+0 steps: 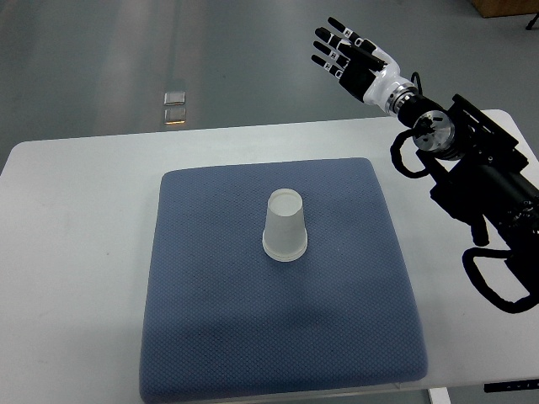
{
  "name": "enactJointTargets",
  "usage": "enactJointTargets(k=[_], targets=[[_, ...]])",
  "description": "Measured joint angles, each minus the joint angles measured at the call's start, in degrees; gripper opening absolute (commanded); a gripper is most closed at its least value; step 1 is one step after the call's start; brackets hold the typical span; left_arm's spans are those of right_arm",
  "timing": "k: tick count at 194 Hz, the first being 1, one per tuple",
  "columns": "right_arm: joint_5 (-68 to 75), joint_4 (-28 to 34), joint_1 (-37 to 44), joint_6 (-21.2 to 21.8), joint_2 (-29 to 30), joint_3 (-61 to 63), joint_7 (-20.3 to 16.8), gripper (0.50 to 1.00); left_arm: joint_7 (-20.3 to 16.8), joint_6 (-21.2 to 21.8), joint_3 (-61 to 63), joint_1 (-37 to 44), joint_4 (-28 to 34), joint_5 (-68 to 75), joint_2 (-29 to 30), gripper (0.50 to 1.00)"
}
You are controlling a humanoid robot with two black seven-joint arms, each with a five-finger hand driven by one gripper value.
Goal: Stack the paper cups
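Observation:
A white paper cup (285, 225) stands upside down near the middle of the blue mat (210, 337). It looks like a single cup or a tight stack; I cannot tell which. My right hand (345, 55) is raised beyond the table's far right edge, well away from the cup, with fingers spread and holding nothing. Its black arm (480, 177) comes in from the right edge. The left arm does not show.
The blue mat lies on a white table (76, 252). A small metal floor plate (175, 107) sits on the grey floor beyond the table's far edge.

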Motion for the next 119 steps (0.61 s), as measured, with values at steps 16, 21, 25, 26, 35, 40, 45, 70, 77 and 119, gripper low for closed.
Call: enactJointTargets(k=[16, 21, 25, 26, 35, 40, 45, 70, 77, 119], targets=[[0.04, 0.0, -2.34, 0.17, -0.07, 2.1, 0.5, 0.928, 0.06, 0.0, 0.0, 0.01, -0.05, 0.0, 0.0, 1.0], [0.05, 0.0, -3.14, 0.19, -0.09, 2.7, 0.61, 0.928, 0.09, 0.0, 0.0, 0.0, -0.07, 0.0, 0.0, 1.0], [0.06, 0.0, -3.58, 0.2, -0.1, 3.05, 0.7, 0.928, 0.11, 0.0, 0.0, -0.01, -0.07, 0.0, 0.0, 1.0], [0.06, 0.0, -3.68, 0.2, -0.11, 3.13, 0.73, 0.928, 0.11, 0.0, 0.0, 0.0, -0.07, 0.0, 0.0, 1.0], [0.08, 0.02, -4.43, 0.2, -0.16, 3.74, 1.04, 0.928, 0.15, 0.0, 0.01, -0.01, -0.08, 0.0, 0.0, 1.0], [0.08, 0.07, -4.76, 0.21, -0.2, 4.01, 1.27, 0.928, 0.15, 0.0, 0.01, -0.01, -0.08, 0.0, 0.0, 1.0], [0.09, 0.09, -5.09, 0.22, -0.23, 4.25, 1.55, 0.928, 0.16, 0.0, 0.01, -0.01, -0.08, 0.0, 0.0, 1.0], [0.08, 0.19, -5.92, 0.22, -0.36, 4.59, 2.22, 0.928, 0.2, 0.0, 0.01, -0.01, -0.06, 0.0, 0.0, 1.0], [0.09, 0.2, -6.04, 0.23, -0.37, 4.61, 2.29, 0.928, 0.21, 0.0, 0.01, -0.01, -0.06, 0.0, 0.0, 1.0], [0.08, 0.26, -7.27, 0.31, -0.35, 4.86, 2.53, 0.928, 0.23, 0.0, 0.01, -0.01, -0.07, 0.0, 0.0, 1.0]])
